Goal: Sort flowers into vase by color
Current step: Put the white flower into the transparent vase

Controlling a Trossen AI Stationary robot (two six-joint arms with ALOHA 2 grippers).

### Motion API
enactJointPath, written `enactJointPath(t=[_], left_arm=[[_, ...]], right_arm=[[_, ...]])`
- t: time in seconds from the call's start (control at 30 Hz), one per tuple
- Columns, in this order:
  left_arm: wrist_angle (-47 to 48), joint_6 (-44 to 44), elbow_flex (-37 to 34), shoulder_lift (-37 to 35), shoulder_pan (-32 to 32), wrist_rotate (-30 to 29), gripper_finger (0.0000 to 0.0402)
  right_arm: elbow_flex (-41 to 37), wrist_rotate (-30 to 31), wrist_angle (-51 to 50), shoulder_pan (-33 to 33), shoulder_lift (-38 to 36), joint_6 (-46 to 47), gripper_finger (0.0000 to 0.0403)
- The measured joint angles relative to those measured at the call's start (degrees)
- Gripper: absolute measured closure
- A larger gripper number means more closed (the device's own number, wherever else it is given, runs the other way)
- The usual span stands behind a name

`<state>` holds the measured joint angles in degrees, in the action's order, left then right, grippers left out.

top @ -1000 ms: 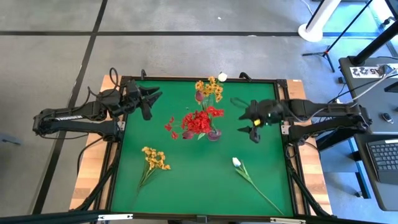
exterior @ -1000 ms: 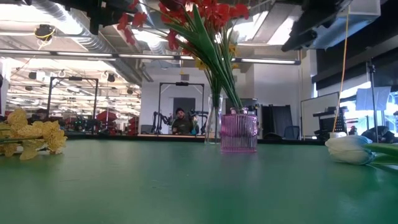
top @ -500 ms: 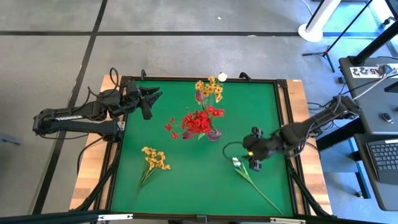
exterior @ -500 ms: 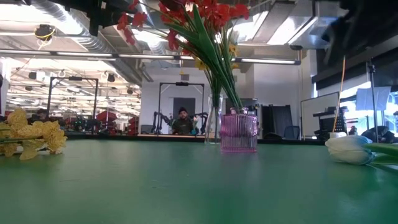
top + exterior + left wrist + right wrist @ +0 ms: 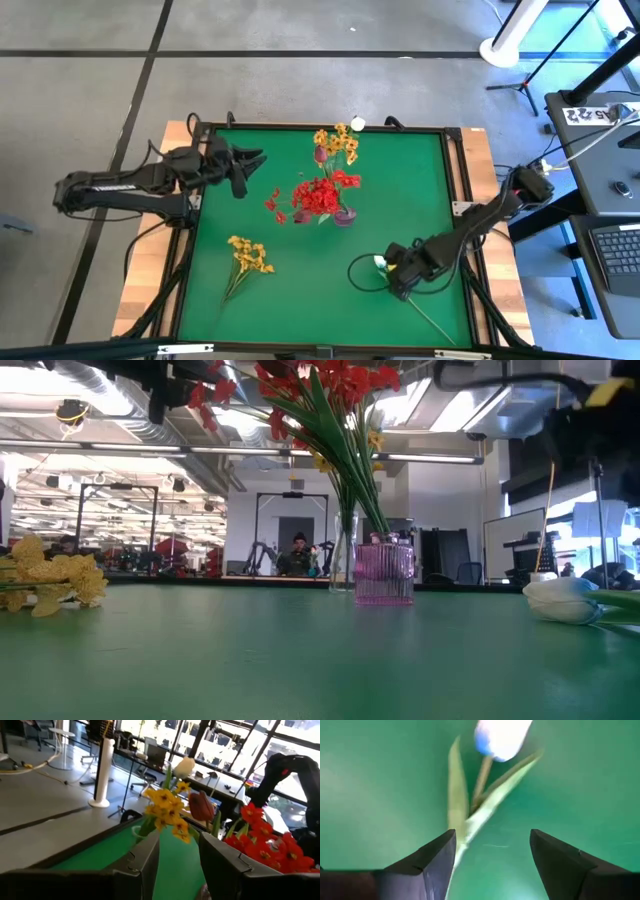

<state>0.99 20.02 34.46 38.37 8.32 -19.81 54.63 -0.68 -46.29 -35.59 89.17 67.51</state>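
White tulip (image 5: 380,262) lies flat on the green table (image 5: 300,290), near right, with the right gripper (image 5: 398,277) spread wide just above its stem, ready to straddle it. Left of it lies a yellow cluster (image 5: 249,255). Farther back, reds fill the pink vase (image 5: 384,572), while the left gripper (image 5: 240,168) waits half-open at far left.

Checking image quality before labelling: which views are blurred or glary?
Right wrist view: the white tulip is soft and washed out. Low view: bright ceiling lights glare behind the red flowers. Left wrist view: backlit windows beyond the yellow flowers. High view: evenly lit.
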Motion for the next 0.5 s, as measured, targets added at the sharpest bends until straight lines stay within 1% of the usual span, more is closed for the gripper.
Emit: enactJointPath(t=[0.1, 0.27, 0.5], left_arm=[[0.00, 0.75, 0.00, 0.72, -1.50, 0.00, 0.0269], [-0.13, 2.27, 0.00, 1.07, -4.59, 0.00, 0.0269], [-0.21, 2.54, 0.00, 1.07, -8.43, -0.63, 0.0269]], right_arm=[[0.00, -2.04, 3.50, -1.18, 2.88, 2.77, 0.0151], [0.02, -4.93, 10.06, -2.57, 6.60, 3.81, 0.0151], [0.39, -5.57, 9.18, -3.83, 10.12, 5.44, 0.0151]])
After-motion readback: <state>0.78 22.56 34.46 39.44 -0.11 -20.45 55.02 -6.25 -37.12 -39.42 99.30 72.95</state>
